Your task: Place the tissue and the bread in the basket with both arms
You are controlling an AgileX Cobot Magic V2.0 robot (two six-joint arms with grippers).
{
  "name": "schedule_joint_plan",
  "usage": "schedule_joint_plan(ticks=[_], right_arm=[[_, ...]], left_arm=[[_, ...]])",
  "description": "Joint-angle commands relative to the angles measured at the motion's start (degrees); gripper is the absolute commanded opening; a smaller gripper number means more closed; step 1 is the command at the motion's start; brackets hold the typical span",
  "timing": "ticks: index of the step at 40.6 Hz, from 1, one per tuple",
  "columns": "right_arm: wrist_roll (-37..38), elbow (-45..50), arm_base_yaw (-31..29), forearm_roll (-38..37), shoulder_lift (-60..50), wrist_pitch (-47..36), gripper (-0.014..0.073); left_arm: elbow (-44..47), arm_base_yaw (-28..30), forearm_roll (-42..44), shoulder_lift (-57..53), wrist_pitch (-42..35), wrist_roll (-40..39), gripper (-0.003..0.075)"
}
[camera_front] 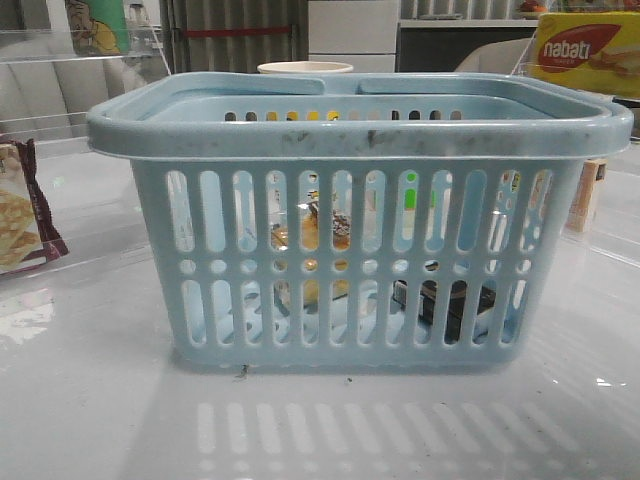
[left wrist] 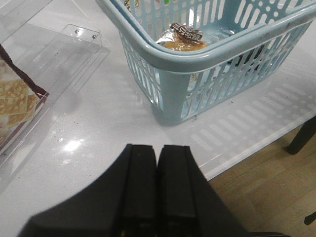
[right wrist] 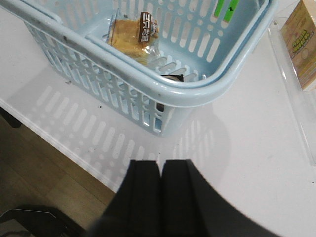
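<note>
— What can be read here?
— "nabati", in white on a red oval, on the yellow box (camera_front: 585,52) at the far right of the front view.
— And the bread (right wrist: 132,37) wrapper?
— Its dark band carries print, but too small to read.

Maroon-edged snack bag (camera_front: 22,205) far left on white table (camera_front: 90,400); yellow-and-red "nabati" box (camera_front: 585,50) back right.

Basket (camera_front: 360,130) light blue, scuffed rim; bread (right wrist: 132,37) golden-brown, dark printed band; tissue (camera_front: 450,300) blackish.
</note>
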Motion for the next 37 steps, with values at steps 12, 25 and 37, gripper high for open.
schedule_joint_plan(ticks=[12, 25, 37], right_arm=[[-0.4, -1.5, 0.0, -0.6, -0.1, -3.9, 0.0067], [-0.4, -1.5, 0.0, -0.6, -0.1, -3.9, 0.0067], [-0.4, -1.5, 0.0, -0.6, -0.1, -3.9, 0.0067]], left_arm=[[9.9, 14.2, 8.3, -10.8, -22.7, -0.4, 0.0091], [31.9, 35.0, -0.2, -25.7, -45.0, -0.6, 0.0091], [39.8, 36.5, -3.1, -30.2, -48.5, -0.6, 0.0091]])
